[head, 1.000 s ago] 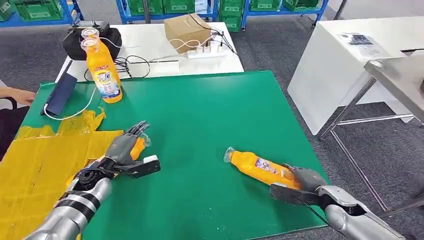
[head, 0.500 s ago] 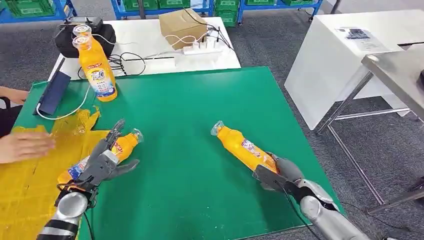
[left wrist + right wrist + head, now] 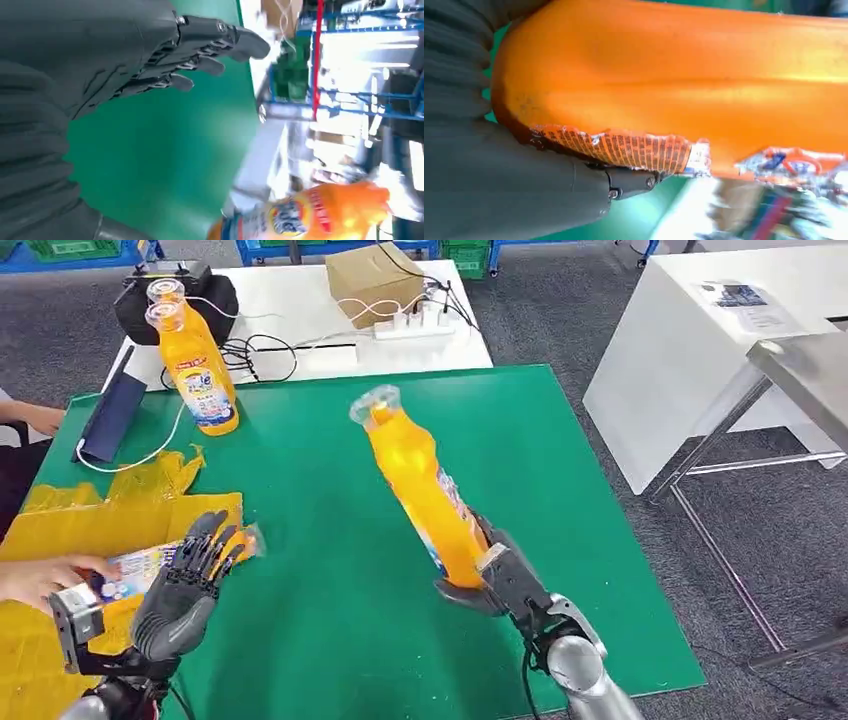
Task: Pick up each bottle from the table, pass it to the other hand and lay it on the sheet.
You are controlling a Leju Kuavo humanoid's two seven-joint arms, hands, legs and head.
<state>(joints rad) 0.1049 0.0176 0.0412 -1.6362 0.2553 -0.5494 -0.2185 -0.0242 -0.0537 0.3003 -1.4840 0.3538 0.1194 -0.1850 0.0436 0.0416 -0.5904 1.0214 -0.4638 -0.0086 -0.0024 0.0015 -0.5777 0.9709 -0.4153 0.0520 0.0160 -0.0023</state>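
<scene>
A smooth orange plastic bottle (image 3: 684, 75) lies across the grey ribbed right hand (image 3: 499, 170), which grips its base end. A torn orange-and-white printed label (image 3: 624, 147) wraps the bottle beside a dark finger (image 3: 631, 182). Green table surface (image 3: 634, 217) shows beyond.

The head view looks down from high up on the green counter (image 3: 330, 640), with both arms coming in from the bottom of the frame. The left wrist view sits right behind the left hand (image 3: 100, 65), turned on its side, looking across the same green counter to blue shelves. The right wrist view is very close to the orange bottle (image 3: 684, 90), which the head view has mid-frame and the left wrist view at lower right.
</scene>
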